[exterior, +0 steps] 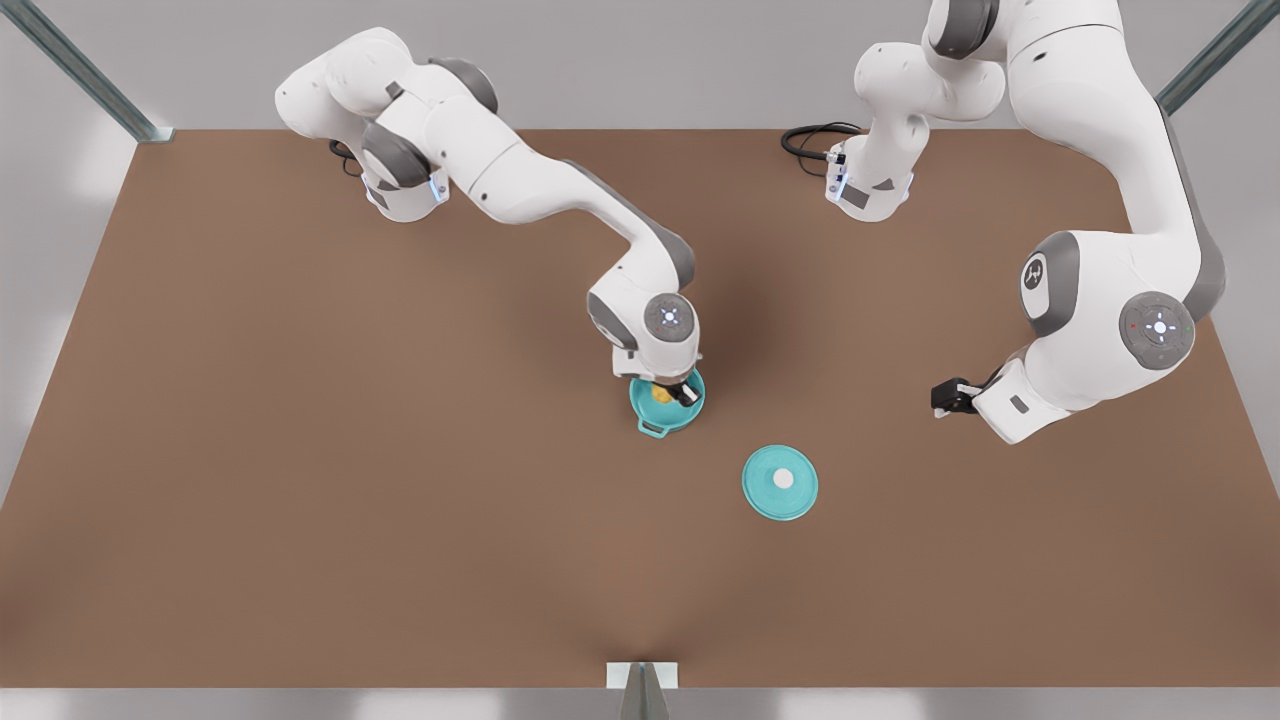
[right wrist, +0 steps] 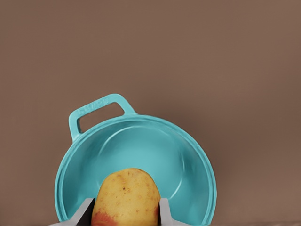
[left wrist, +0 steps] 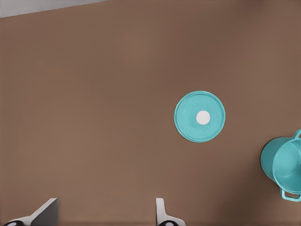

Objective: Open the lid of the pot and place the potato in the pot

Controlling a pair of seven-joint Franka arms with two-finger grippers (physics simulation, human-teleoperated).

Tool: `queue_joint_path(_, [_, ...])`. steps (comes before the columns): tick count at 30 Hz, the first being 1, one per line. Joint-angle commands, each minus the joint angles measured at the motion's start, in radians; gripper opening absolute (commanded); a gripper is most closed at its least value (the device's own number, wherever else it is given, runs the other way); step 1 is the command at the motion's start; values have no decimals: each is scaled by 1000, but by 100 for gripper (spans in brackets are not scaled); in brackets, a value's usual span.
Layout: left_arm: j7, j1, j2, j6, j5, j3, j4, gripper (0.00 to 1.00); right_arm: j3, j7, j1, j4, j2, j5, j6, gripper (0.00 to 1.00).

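Right pincer: while I hang straight over the pot, my right pincer (exterior: 680, 388) is clenched on the potato, one finger (right wrist: 83, 213) pressed against each side of it.
Potato: the potato (right wrist: 127, 197) is yellow with a reddish patch low on one side; it sits between my fingers above the pot's open mouth, and in the front view it shows as a small yellow spot (exterior: 661, 394) inside the rim. I cannot tell whether it touches the bottom.
Pot: the pot (exterior: 665, 404) stands upright on the table near the middle, uncovered, its teal inside in plain sight (right wrist: 141, 155). One loop handle points toward the front view's lower edge. From my left wrist it shows at the border (left wrist: 283, 165), near the lid.
Lid: the lid (exterior: 780, 483) lies flat on the table, white knob up, apart from the pot, toward the front view's lower right. My left wrist camera sees it too (left wrist: 200, 116).
Left pincer: my left pincer (exterior: 950, 396) waits above the table at the front view's right, well apart from pot and lid. Its fingers (left wrist: 161, 212) are spread wide with nothing between them.
Table: the table (exterior: 300, 450) is plain brown; a black cable (exterior: 815, 135) lies by the arm base at its far edge.
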Motion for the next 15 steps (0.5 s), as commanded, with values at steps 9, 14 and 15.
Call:
queue_joint_path(9, [3, 0, 6, 3, 10, 1, 9, 100, -46, -537, -386, 1, -291, -8, -516, 100])
queue_joint_path(14, [3, 0, 6, 3, 10, 1, 9, 100, -26, -1615, -854, -47, -429, -97, -525, 100])
queue_joint_path(15, [3, 0, 6, 3, 10, 1, 9, 100, -26, -1613, -852, -47, -427, -97, -535, 100])
